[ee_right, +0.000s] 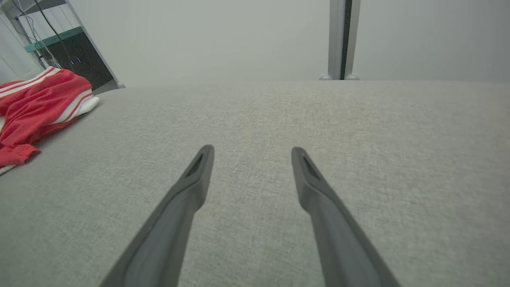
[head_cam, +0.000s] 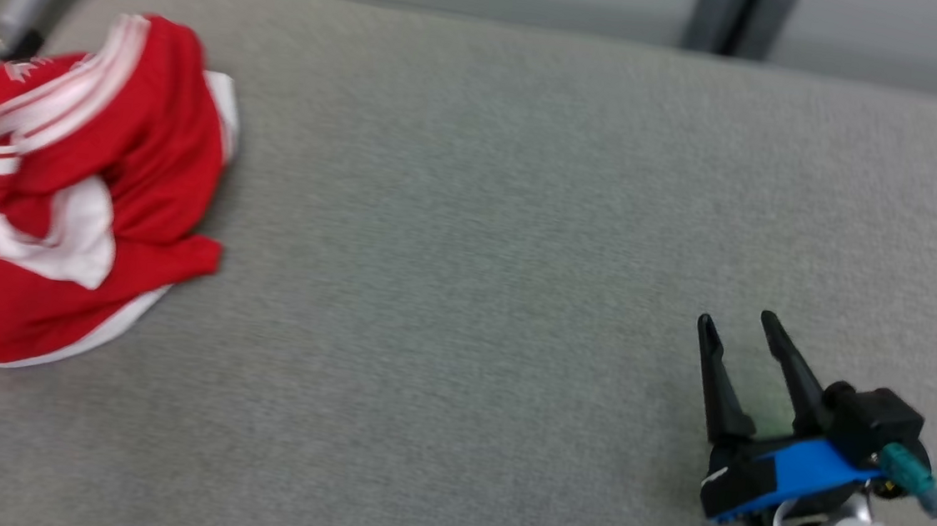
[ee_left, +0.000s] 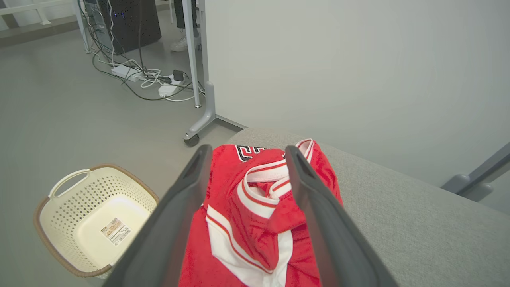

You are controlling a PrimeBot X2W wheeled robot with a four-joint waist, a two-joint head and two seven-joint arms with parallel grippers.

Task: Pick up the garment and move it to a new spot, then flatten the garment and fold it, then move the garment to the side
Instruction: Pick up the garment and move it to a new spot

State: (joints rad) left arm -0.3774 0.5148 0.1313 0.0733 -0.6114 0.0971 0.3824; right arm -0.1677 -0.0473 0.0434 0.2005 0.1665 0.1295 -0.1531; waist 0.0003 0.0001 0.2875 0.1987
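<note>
The garment (head_cam: 81, 191) is a red jersey with white trim, lying crumpled at the left edge of the grey padded table (head_cam: 481, 214). In the left wrist view it (ee_left: 255, 215) lies ahead of my left gripper (ee_left: 247, 153), whose dark fingers stand open towards it with nothing between them. My right gripper (head_cam: 738, 322) hovers open over bare table at the lower right, far from the garment. The right wrist view has the garment (ee_right: 40, 103) at the far left and the open right gripper (ee_right: 252, 149) over the grey cloth.
A cream perforated basket (ee_left: 67, 187) sits on the floor past the table's left end. Behind it, a wheeled stand leg (ee_left: 199, 119) and a tangle of cables (ee_left: 147, 79) lie on the floor. A pale wall (ee_right: 223, 40) backs the table.
</note>
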